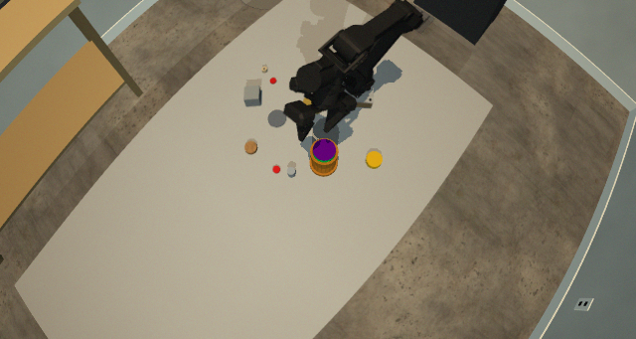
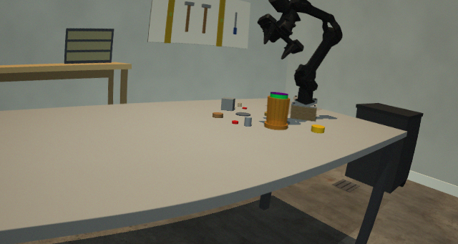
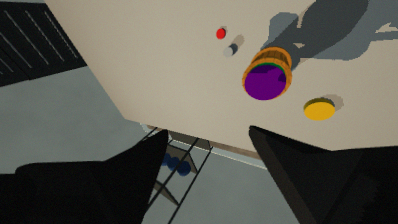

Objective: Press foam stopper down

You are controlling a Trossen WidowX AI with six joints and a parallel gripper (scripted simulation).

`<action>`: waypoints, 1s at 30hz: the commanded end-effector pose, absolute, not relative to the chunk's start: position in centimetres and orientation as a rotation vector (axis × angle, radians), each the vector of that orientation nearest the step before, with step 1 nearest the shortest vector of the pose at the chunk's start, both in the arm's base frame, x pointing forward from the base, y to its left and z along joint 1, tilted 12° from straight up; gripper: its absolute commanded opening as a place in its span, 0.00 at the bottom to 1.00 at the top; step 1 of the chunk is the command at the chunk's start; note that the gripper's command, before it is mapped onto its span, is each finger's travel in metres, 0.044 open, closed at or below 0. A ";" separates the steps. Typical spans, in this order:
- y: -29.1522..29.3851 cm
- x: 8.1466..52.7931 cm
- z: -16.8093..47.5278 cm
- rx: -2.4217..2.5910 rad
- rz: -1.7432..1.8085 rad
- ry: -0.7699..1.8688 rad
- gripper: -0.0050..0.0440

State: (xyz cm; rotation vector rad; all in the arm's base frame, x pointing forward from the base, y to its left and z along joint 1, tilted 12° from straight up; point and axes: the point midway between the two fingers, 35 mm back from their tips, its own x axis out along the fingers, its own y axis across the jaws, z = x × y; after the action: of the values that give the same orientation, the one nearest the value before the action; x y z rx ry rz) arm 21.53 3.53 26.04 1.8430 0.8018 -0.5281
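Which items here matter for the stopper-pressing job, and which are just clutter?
Job: orange jar; purple foam stopper; open tool, raised, holding nothing.

Clutter: yellow disc; red discs; grey cube; tan disc; small grey cylinder.

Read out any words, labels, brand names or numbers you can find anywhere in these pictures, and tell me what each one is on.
None: no view shows any readable text.
The wall board carries only pictures of two hammers and a screwdriver, no lettering.
The orange jar, its purple stopper, the yellow disc and the grey block are plain.
The black arm and its open gripper show no brand mark.
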 end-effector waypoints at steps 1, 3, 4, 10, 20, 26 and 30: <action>3.5 21.5 26.5 1.844 -0.515 0.792 0.92; 3.5 21.5 26.5 1.844 -0.515 0.792 0.92; 3.5 21.5 26.5 1.844 -0.515 0.792 0.92; 3.5 21.5 26.5 1.844 -0.515 0.792 0.92; 3.6 21.6 26.0 1.746 -0.496 0.825 0.77; 4.3 22.0 23.8 1.314 -0.395 0.981 0.48; 4.6 22.1 22.7 1.075 -0.314 1.059 0.28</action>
State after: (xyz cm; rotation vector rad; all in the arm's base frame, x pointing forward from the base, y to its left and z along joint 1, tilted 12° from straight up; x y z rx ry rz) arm 21.92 4.36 22.76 1.2487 1.0124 -0.3826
